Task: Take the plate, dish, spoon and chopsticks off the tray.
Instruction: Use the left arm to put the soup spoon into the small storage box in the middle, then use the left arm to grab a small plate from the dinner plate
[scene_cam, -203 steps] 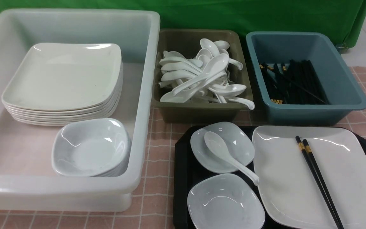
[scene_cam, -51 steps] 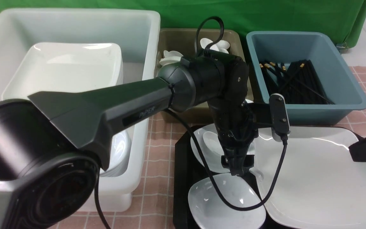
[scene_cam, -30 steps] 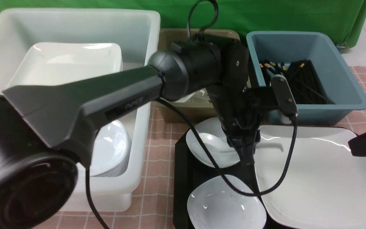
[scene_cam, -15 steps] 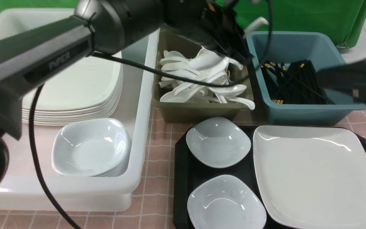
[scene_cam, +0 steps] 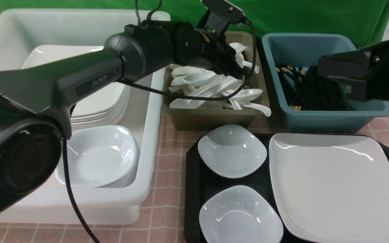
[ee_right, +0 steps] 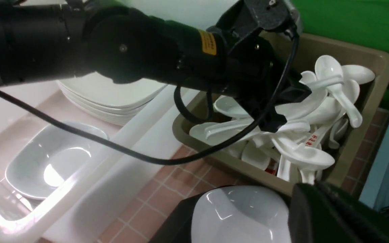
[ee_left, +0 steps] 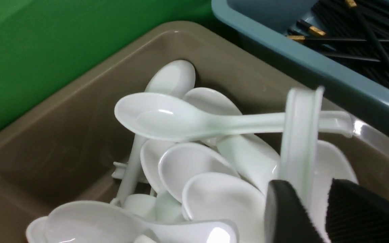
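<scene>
The black tray (scene_cam: 194, 175) carries the large white plate (scene_cam: 336, 182) and two small dishes (scene_cam: 231, 150) (scene_cam: 240, 216); the far dish (ee_right: 245, 212) also shows in the right wrist view. My left gripper (scene_cam: 240, 69) (ee_left: 312, 185) hangs inside the olive bin (scene_cam: 211, 118). Its jaws stand apart, and the spoon's (ee_left: 299, 135) blurred handle is upright between them, above the heap of spoons. My right gripper (scene_cam: 322, 69) (ee_right: 316, 192) is shut and empty, above the blue bin (scene_cam: 333, 118) where several black chopsticks (scene_cam: 312, 91) lie.
The big white tub (scene_cam: 147, 141) on the left holds a stack of plates (scene_cam: 93, 101) and a stack of small dishes (scene_cam: 100, 158). My left arm (scene_cam: 79, 81) stretches across it. A green cloth hangs behind the bins.
The left arm has carried the spoon from the tray and dropped lower into the olive bin, and its jaws have parted. The right arm has shifted left over the blue bin.
</scene>
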{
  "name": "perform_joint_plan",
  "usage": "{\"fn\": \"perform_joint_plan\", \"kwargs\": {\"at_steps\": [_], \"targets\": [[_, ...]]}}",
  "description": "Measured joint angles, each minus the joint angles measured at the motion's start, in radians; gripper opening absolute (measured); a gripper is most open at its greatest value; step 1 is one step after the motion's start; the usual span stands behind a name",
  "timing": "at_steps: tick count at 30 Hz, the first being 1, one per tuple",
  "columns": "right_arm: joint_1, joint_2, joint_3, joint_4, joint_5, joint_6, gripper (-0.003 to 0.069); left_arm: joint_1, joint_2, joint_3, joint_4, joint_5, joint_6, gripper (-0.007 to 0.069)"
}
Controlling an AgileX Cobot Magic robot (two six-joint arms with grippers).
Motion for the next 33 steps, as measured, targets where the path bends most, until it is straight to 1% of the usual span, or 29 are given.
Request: {"fn": "perform_joint_plan", "kwargs": {"at_steps": [1, 3, 4, 5, 7, 8, 9, 10, 12, 14, 15, 16, 17, 18, 19, 20, 21, 22, 24, 28, 29, 30, 33], "targets": [[0.0, 0.0, 0.0, 0.0, 0.004, 0.0, 0.003, 0.0, -0.001, 0.0, 0.01, 0.004, -0.006, 0.0283], [0.0, 0.0, 0.0, 0.0, 0.016, 0.0, 0.003, 0.0, -0.021, 0.0, 0.033, 0.033, -0.029, 0.0392], [0.0, 0.0, 0.0, 0.0, 0.017, 0.0, 0.003, 0.0, -0.021, 0.0, 0.035, 0.036, -0.032, 0.04], [0.0, 0.0, 0.0, 0.0, 0.029, 0.0, 0.003, 0.001, -0.048, 0.0, 0.048, 0.071, -0.065, 0.0451], [0.0, 0.0, 0.0, -0.001, 0.036, 0.0, 0.003, 0.001, -0.092, 0.0, 0.055, 0.142, -0.12, 0.0484], [0.0, 0.0, 0.0, -0.005, 0.04, 0.0, 0.003, 0.001, -0.121, 0.0, 0.055, 0.187, -0.149, 0.0484], [0.0, 0.0, 0.0, -0.006, 0.042, 0.0, 0.003, 0.001, -0.128, 0.0, 0.055, 0.187, -0.149, 0.0484], [0.0, 0.0, 0.0, -0.017, 0.047, 0.007, 0.003, 0.0, -0.173, 0.0, 0.053, 0.261, -0.177, 0.0461], [0.0, 0.0, 0.0, -0.059, 0.053, 0.044, 0.003, -0.011, -0.233, 0.0, 0.046, 0.372, -0.184, 0.0399], [0.0, 0.0, 0.0, -0.108, 0.063, 0.098, 0.003, -0.028, -0.272, 0.004, 0.044, 0.507, -0.172, 0.0269], [0.0, 0.0, 0.0, -0.142, 0.078, 0.139, 0.003, -0.045, -0.291, 0.016, 0.043, 0.6, -0.163, 0.0156], [0.0, 0.0, 0.0, -0.147, 0.081, 0.143, 0.003, -0.048, -0.293, 0.016, 0.043, 0.613, -0.16, 0.0141], [0.0, 0.0, 0.0, -0.182, 0.112, 0.171, 0.003, -0.069, -0.301, 0.041, 0.043, 0.694, -0.142, 0.0064], [0.0, 0.0, 0.0, -0.21, 0.143, 0.192, 0.003, -0.087, -0.301, 0.062, 0.043, 0.756, -0.134, 0.0034], [0.0, 0.0, 0.0, -0.21, 0.149, 0.195, 0.003, -0.09, -0.301, 0.066, 0.042, 0.765, -0.134, 0.0026], [0.0, 0.0, 0.0, -0.236, 0.2, 0.216, 0.003, -0.117, -0.3, 0.116, 0.042, 0.83, -0.125, 0.0004], [0.0, 0.0, 0.0, -0.238, 0.2, 0.217, 0.003, -0.117, -0.3, 0.122, 0.042, 0.83, -0.125, 0.0003], [0.0, 0.0, 0.0, -0.254, 0.249, 0.226, 0.003, -0.141, -0.3, 0.177, 0.042, 0.858, -0.124, -0.0006], [0.0, 0.0, 0.0, -0.266, 0.298, 0.232, 0.003, -0.163, -0.3, 0.228, 0.028, 0.86, -0.114, -0.0006], [0.0, 0.0, 0.0, -0.275, 0.341, 0.239, 0.003, -0.202, -0.294, 0.298, -0.008, 0.834, -0.094, 0.0002], [0.0, 0.0, 0.0, -0.276, 0.348, 0.24, 0.003, -0.215, -0.289, 0.314, -0.013, 0.805, -0.094, 0.0022], [0.0, 0.0, 0.0, -0.276, 0.348, 0.24, 0.003, -0.215, -0.287, 0.316, -0.014, 0.805, -0.094, 0.0022], [0.0, 0.0, 0.0, -0.279, 0.353, 0.241, 0.003, -0.222, -0.27, 0.325, -0.021, 0.745, -0.093, 0.0101]]}}
